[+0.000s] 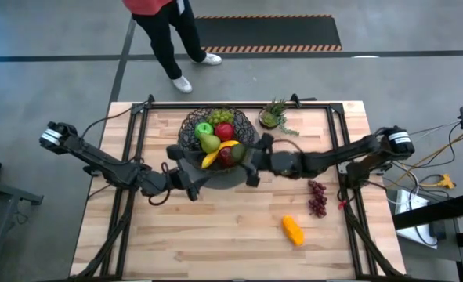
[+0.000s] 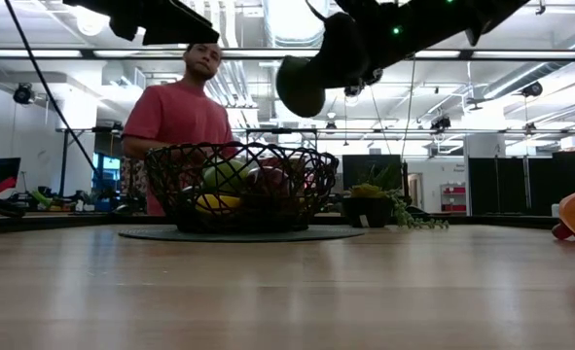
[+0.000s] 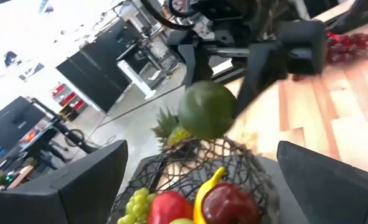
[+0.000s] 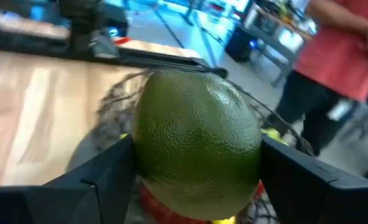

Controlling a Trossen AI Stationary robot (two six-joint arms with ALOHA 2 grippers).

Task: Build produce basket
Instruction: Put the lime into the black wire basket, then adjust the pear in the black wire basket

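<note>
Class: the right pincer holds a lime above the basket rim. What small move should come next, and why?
Probably open the right pincer to drop the lime: it is gripped and hangs above the basket, over the fruit inside. The left pincer waits open beside the basket.

Potted green plant (image 1: 273,116) at table's (image 1: 215,251) far edge, person (image 2: 180,112) behind

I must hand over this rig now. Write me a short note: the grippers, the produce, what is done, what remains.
Right gripper: shut on the lime, held above the basket.
Left gripper: open, empty, just in front of the basket.
Done: green apple, red apple, green grapes, pear and banana are in the basket.
Left: release the lime, then load the purple grapes and orange piece, both on the table on the right arm's side.
</note>
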